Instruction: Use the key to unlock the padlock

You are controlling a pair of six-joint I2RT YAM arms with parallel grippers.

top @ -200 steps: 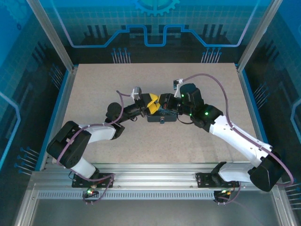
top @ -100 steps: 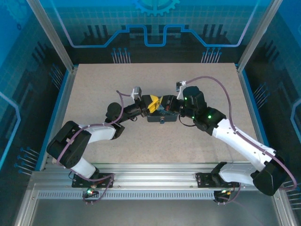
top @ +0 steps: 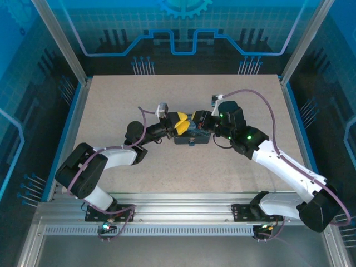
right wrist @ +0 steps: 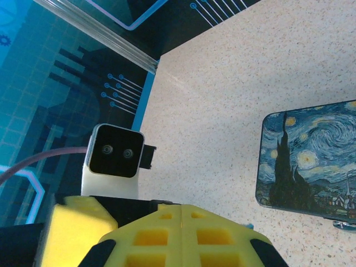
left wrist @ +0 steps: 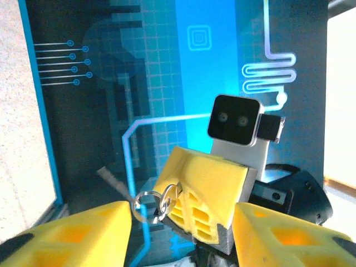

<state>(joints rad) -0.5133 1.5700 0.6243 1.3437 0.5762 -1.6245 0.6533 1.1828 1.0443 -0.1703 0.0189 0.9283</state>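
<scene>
Key [left wrist: 166, 199] is pinched by shut right claw [right wrist: 181, 222] over the box [right wrist: 306, 161]; left claw [top: 179, 123] is parted, empty; padlock [right wrist: 342, 224] is untouched.

Legible lettering, brand names, numbers: none on any surface in view. Graphic signs only: a gear emblem [top: 185, 6] at the top centre of the blue back panel [top: 111, 28]; a nested-squares icon [left wrist: 198, 38] and a serpentine circuit trace [left wrist: 267, 75] on the enclosure wall seen from the left wrist; parallel circuit lines ending in dots [right wrist: 119, 83] on the wall seen from the right wrist. Painted tin box [right wrist: 308, 164]: swirling night-sky picture across the lid, without title, signature or label
</scene>
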